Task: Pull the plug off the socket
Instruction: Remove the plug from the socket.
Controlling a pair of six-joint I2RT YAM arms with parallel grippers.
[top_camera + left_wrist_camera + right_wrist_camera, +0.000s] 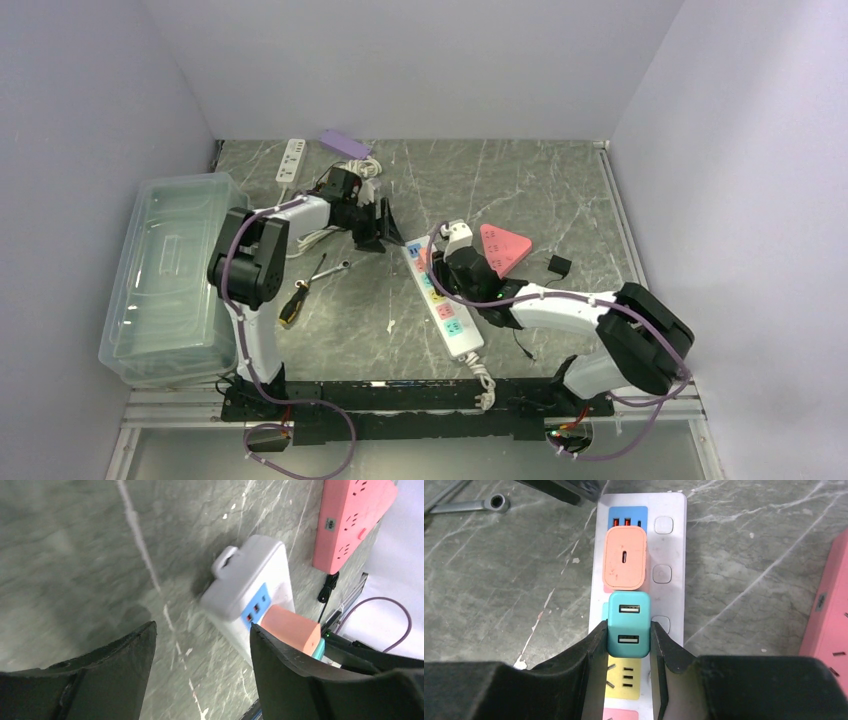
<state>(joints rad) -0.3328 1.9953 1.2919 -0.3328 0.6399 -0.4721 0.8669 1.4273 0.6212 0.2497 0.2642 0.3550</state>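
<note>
A white power strip (pixel 458 338) with coloured sockets lies mid-table. At its far end an orange plug (pixel 625 559) stands in it, right behind a teal plug (pixel 628 625) with two USB ports. My right gripper (pixel 628 637) is shut on the teal plug, one finger pressed to each side. Beneath it a yellow socket (pixel 625 677) lies bare. My left gripper (pixel 201 630) is open with nothing between its fingers, hovering just beyond the strip's far end (pixel 250 580). The orange plug (pixel 290 630) shows past its right finger.
A pink triangular power strip (pixel 505 245) lies right of the white one, with a small black adapter (pixel 559 265) beyond it. A wrench (pixel 330 268) and a screwdriver (pixel 292 303) lie to the left. A clear plastic bin (pixel 170 270) fills the left edge. Another white strip (pixel 291 160) lies at the back.
</note>
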